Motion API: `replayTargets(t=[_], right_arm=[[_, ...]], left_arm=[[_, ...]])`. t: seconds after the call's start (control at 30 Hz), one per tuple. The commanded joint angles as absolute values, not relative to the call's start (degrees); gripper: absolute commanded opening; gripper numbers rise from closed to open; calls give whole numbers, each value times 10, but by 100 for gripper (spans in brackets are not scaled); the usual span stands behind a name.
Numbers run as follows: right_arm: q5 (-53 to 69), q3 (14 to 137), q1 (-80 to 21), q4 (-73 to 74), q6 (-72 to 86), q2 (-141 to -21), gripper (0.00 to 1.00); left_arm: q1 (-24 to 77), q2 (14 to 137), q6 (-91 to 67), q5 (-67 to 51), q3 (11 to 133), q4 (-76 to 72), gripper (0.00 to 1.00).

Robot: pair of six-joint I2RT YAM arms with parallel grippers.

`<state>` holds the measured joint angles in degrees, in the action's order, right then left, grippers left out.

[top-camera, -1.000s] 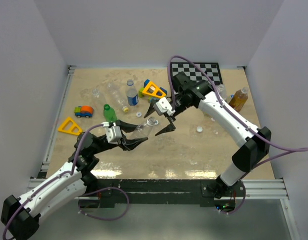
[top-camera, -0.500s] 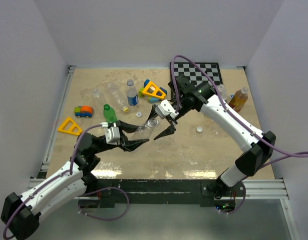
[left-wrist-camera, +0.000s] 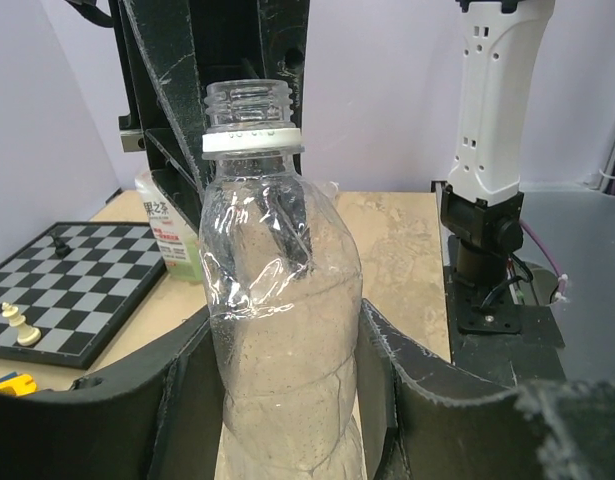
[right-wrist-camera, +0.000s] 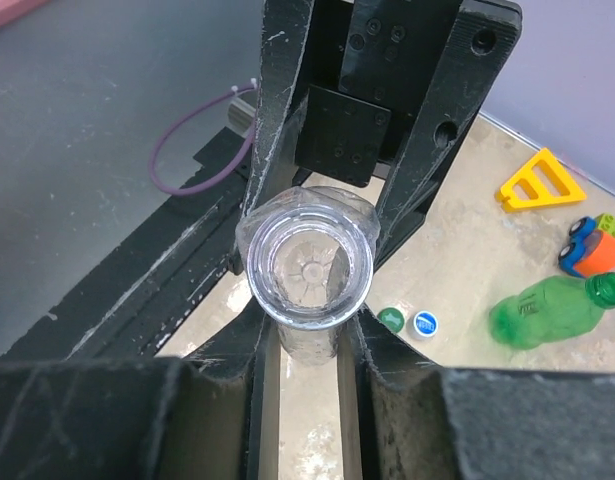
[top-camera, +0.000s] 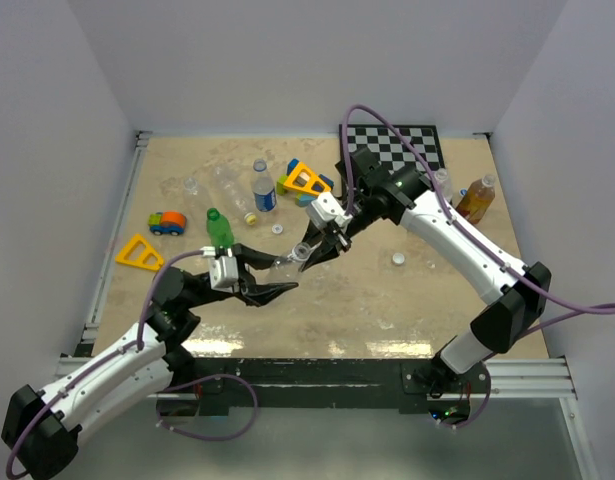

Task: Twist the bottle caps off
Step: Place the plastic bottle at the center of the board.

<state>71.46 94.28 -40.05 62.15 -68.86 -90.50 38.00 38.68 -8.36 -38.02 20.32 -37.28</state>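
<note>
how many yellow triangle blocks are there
2. One yellow triangular plastic block lies left, near the orange toy car; the other is at the back, left of the chequered chessboard.

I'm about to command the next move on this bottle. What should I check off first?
1. Left pincer clamps the clear bottle by its body: ok.
2. Cap on that bottle to unscrew: not ok, threads bare, mouth open.
3. Right pincer lined up on the neck: ok, straddles it.
4. Right pincer touching the neck: ok.
5. Another capped target: not the green bottle, it stands upright, no cap on.
</note>
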Motion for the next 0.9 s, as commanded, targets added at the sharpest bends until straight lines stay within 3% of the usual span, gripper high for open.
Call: replayTargets(t=[0.0, 0.27, 0.5, 0.73, 0.87], right_arm=[[708, 920, -414, 588, -657, -873, 0], [683, 888, -414, 530, -596, -866, 0], [620, 865, -406, 434, -478, -875, 0], [443, 885, -391, 266, -291, -932, 0], [339, 910, -391, 214, -252, -975, 0]], left_arm=[[377, 361, -82, -280, 211, -353, 47], [377, 315, -53, -210, 241, -247, 89], [376, 279, -11, -165, 282, -152, 94], [376, 273, 72, -51, 403, 67, 95], [377, 247, 110, -5, 396, 111, 95]])
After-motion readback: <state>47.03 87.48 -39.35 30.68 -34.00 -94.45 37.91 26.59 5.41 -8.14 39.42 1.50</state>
